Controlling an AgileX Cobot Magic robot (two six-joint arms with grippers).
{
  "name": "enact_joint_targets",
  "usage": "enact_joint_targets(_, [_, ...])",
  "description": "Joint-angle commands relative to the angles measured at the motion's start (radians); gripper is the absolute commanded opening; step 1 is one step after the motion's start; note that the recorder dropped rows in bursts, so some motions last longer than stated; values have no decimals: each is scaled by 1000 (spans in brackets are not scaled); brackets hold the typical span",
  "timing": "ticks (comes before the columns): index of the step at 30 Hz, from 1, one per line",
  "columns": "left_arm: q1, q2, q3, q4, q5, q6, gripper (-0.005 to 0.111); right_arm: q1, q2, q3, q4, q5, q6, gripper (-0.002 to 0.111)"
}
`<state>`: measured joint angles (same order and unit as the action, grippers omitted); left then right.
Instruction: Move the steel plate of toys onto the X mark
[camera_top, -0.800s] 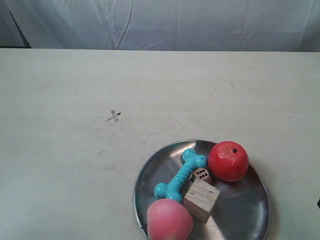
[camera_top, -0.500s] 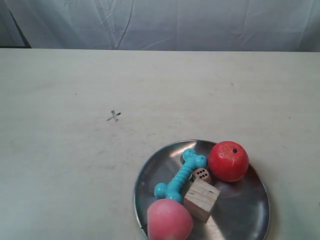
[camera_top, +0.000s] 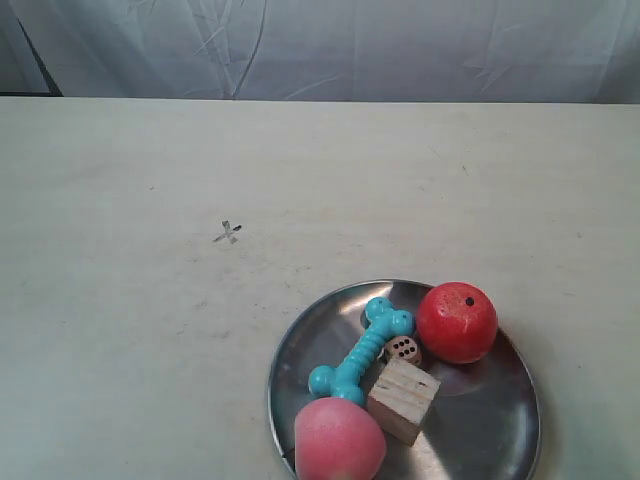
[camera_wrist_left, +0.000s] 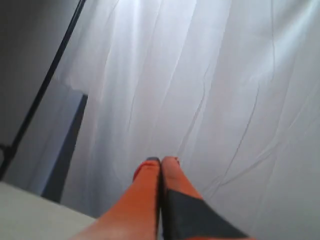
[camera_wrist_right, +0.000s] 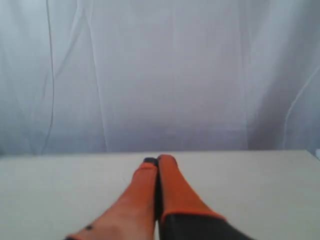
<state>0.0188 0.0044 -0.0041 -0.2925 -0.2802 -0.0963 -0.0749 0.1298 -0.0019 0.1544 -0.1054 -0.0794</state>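
Note:
The steel plate (camera_top: 490, 420) lies on the pale table at the bottom right of the exterior view, partly cut by the frame edge. On it rest a teal bone (camera_top: 360, 348), a red ball (camera_top: 457, 322), a pink ball (camera_top: 338, 440), a wooden cube (camera_top: 403, 399) and a small brown die (camera_top: 403, 349). The X mark (camera_top: 228, 233) sits up and to the left of the plate, well apart from it. No arm shows in the exterior view. My left gripper (camera_wrist_left: 161, 161) is shut and empty, facing the curtain. My right gripper (camera_wrist_right: 157, 160) is shut and empty above bare tabletop.
A white curtain (camera_top: 330, 45) hangs behind the table's far edge. A dark pole (camera_wrist_left: 47, 85) and a dark panel stand by the curtain in the left wrist view. The pale tabletop (camera_top: 120, 330) stretches around the X mark and left of the plate.
A dark sliver at the exterior view's right edge, seen 0.8 s ago, has gone. The plate and toys have not moved.

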Motion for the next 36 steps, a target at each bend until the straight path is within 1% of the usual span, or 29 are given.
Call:
enact_joint_targets(1, [4,-4,-11,-175,115,-65,0,-6,-4,2,314,-240,223,-1])
enact_joint_targets(3, [4,-4,-45,-174,186,-65,0,-6,-4,2,448,-258,459,-1])
enact_joint_targets(4, [4,-4,-66,-174,227,-65,0,-6,-4,2,468,-258,504,-1])
enact_joint_targets(6, [4,0,-110,-180,298,-65,0,-6,-4,2,477,-236,506,-1])
enact_joint_targets(7, [4,23,-143,-182,337,-65,0,-4,-4,2,477,-191,511,-1])
enact_joint_targets(9, [4,87,-191,-188,361,-65,0,-4,2,-29,477,-64,511,-1])
enact_joint_targets(12, [0,246,-304,-186,371,-52,0,-4,61,-131,446,98,470,-1])
enact_joint_targets(15, [-22,474,-452,-164,493,59,0,-4,161,-273,328,181,438,-1])
enact_joint_targets(17, [-42,656,-581,-195,649,179,0,-4,253,-379,238,300,438,-1])
enact_joint_targets(20, [-51,923,-767,-299,930,415,0,-4,451,-556,72,613,440,-1])
enact_joint_targets(21, [-51,1012,-829,-336,1009,480,0,-4,517,-627,15,748,442,-1])
enact_joint_targets(22, [-51,1093,-885,-374,1068,528,0,-4,581,-672,-36,828,442,-1])
enact_joint_targets(24, [-51,1221,-974,-442,1142,587,0,-4,684,-769,-114,995,442,-1])
enact_joint_targets(26, [-51,1330,-1052,-496,1207,648,0,-4,753,-837,-146,1108,429,-1])
enact_joint_targets(27, [-51,1383,-1082,-518,1245,676,0,-4,795,-866,-154,1161,411,-1])
enact_joint_targets(30, [-51,1516,-1121,-553,1325,723,0,-4,863,-879,-141,1221,365,-1])
enact_joint_targets(34, [-51,1633,-1124,-563,1391,745,0,-4,925,-853,-73,1231,326,-1])
enact_joint_targets(36, [-51,1674,-1124,-588,1440,747,0,-4,942,-822,14,1225,271,-1])
